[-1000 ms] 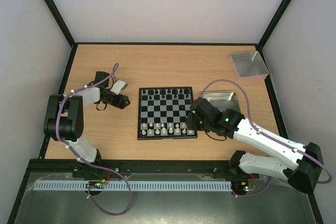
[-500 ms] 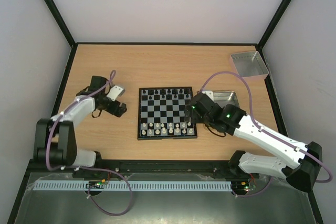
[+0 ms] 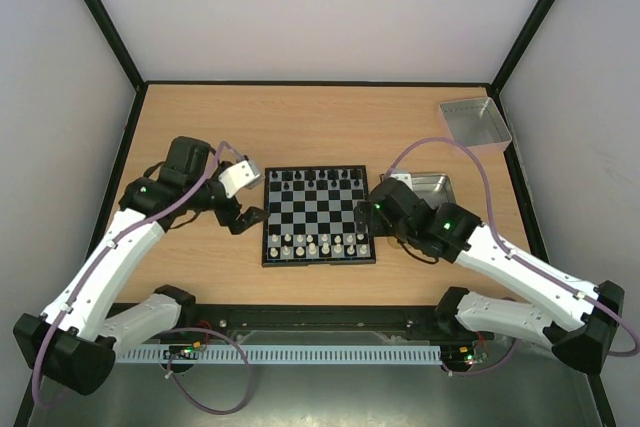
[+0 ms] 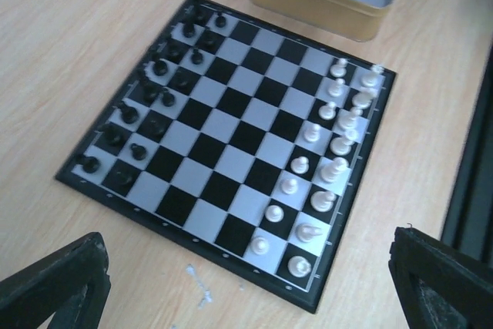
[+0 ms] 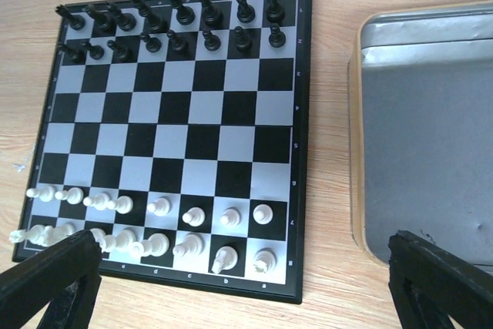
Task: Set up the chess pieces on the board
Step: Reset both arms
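Pale wood-grain tabletop (image 3: 320, 127) carries the glossy checkered board (image 3: 318, 215), which lies between both grippers. Black chess pieces (image 5: 182, 13) fill its far rows and cream ones (image 5: 192, 216) the near rows (a few perhaps leaning). Both white arms reach inward, elbows bent. Left gripper (image 3: 247, 217) and right gripper (image 3: 364, 219) gape wide, holding nothing. A tan-rimmed metal tray (image 5: 431, 136) sits just beside the right one.

Overhead: a fixed camera, high on the near side of the board (image 3: 318, 213), looks down and forward, and the board sits small at mid-frame. The left wrist camera views the board from its left side, close and slanted, with the tan-rimmed tray (image 4: 323, 5) beyond it. The right wrist camera looks almost straight down from close above the board's near right corner. All three views share board and tray.
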{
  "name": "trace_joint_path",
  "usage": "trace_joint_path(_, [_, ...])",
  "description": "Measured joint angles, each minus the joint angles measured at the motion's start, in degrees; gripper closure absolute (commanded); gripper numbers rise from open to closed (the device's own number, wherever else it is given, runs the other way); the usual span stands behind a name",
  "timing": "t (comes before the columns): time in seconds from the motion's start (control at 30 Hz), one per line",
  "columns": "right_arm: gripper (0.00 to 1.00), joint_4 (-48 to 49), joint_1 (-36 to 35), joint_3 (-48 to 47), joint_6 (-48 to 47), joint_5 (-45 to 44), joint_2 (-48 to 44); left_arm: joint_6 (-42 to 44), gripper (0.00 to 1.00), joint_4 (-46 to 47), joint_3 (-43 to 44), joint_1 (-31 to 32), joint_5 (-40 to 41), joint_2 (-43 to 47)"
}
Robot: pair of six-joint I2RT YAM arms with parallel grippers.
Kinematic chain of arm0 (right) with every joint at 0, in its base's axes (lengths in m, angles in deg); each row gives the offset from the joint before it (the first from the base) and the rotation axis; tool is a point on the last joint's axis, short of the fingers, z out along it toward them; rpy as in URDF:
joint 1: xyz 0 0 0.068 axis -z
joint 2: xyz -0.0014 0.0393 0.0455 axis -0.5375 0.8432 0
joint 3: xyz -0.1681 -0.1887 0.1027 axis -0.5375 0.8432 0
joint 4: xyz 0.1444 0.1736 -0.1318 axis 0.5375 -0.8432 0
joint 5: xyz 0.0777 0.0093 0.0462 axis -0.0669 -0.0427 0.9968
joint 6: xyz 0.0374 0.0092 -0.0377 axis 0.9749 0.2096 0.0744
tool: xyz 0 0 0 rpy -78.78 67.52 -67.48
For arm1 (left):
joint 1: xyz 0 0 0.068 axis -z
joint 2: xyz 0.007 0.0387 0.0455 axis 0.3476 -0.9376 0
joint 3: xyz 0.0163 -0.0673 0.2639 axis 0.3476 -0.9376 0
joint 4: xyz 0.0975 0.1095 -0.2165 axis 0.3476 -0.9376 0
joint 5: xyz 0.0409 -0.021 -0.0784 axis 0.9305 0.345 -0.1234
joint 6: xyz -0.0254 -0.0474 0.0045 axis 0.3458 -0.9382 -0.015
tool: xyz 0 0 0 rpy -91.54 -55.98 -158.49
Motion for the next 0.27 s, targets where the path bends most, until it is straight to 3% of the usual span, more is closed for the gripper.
trace_joint_path(0.27, [0.03,0.3,0.0,0.2,-0.7,2.6,-2.3,-0.7,0.01,-4.4,0.9,4.4,-2.4,-0.1])
